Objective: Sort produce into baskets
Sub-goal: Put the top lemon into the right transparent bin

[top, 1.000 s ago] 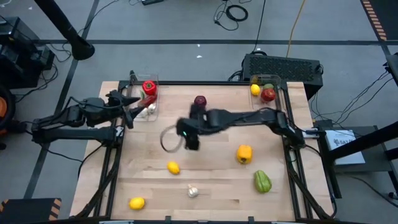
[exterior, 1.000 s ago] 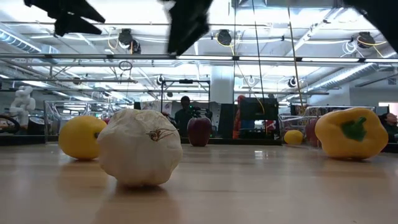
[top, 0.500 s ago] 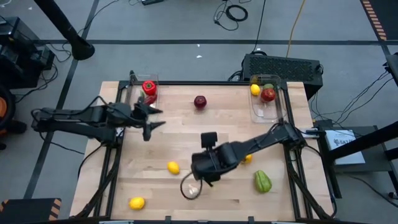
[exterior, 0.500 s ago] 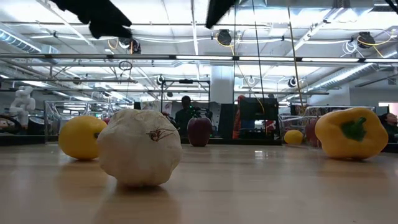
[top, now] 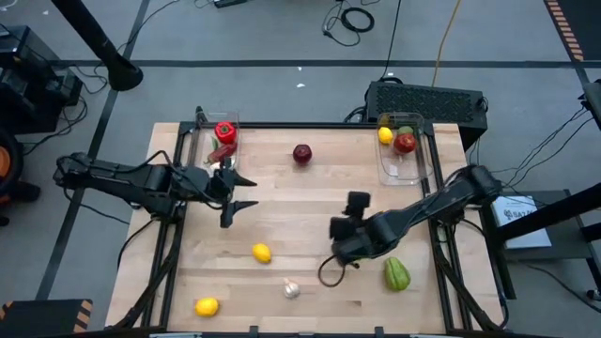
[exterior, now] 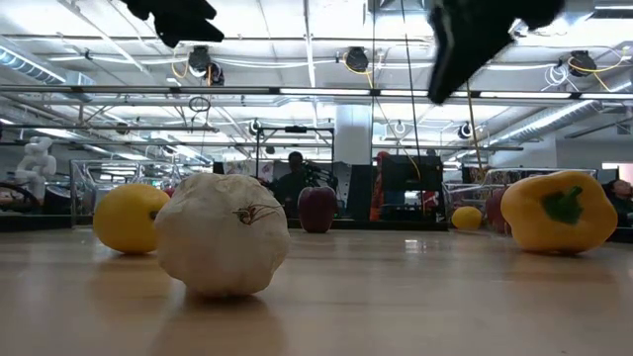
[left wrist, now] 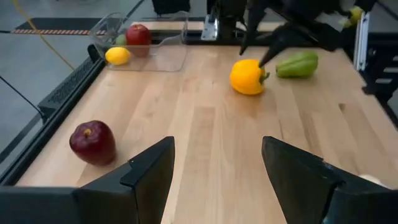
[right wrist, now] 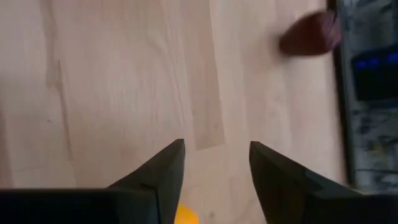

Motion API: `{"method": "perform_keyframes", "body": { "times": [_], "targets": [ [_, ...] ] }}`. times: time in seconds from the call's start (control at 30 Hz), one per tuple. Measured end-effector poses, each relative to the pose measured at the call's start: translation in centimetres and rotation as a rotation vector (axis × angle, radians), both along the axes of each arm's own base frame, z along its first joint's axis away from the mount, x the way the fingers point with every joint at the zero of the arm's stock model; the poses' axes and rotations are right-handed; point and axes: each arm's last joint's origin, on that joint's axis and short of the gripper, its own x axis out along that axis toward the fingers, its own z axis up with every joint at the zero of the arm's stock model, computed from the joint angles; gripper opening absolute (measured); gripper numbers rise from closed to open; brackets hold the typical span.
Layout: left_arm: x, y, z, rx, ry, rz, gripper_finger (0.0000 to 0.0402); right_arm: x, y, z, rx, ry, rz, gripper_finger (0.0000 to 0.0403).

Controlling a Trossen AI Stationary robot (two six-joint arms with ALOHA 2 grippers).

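the right gripper point(top: 349, 246), fingers parted and empty, should be centred over the glossy yellow bell pepper point(left wrist: 248, 76) before closing; the left gripper point(top: 235, 192) waits open.

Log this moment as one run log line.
left end effector: open, empty | right end effector: open above yellow pepper | red apple: unsorted
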Motion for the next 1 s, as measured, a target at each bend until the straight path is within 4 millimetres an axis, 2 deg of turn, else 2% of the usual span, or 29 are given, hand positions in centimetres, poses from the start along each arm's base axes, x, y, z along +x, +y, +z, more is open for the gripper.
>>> {"method": "perform_keyframes", "body": {
  "times": [0.17,0.37,0.57,0.77,1.0],
  "targets": [
    [0.4,-0.7,-0.8,-0.01,0.053,0.014,0.0248,-3.4,-1.8,-1.4,0.119,-0.131,-0.085,0.0155],
    [1.1,-2.7,-2.4,-0.051,0.156,-0.033,0.0248,-5.5,-2.9,-2.6,0.177,-0.209,-0.148,0.0182],
    [1.7,-5.9,-4.0,-0.023,0.233,-0.156,0.0248,-5.3,-2.8,-2.7,0.203,-0.255,-0.15,0.0213],
    [1.8,-8.9,-5.9,0.029,0.32,-0.263,0.0248,-4.9,-2.7,-2.5,0.223,-0.293,-0.134,0.0224],
    [1.7,-10.9,-7.4,-0.001,0.387,-0.278,0.0248,-5.1,-2.4,-2.7,0.311,-0.272,-0.171,0.0224]
  ]
}}
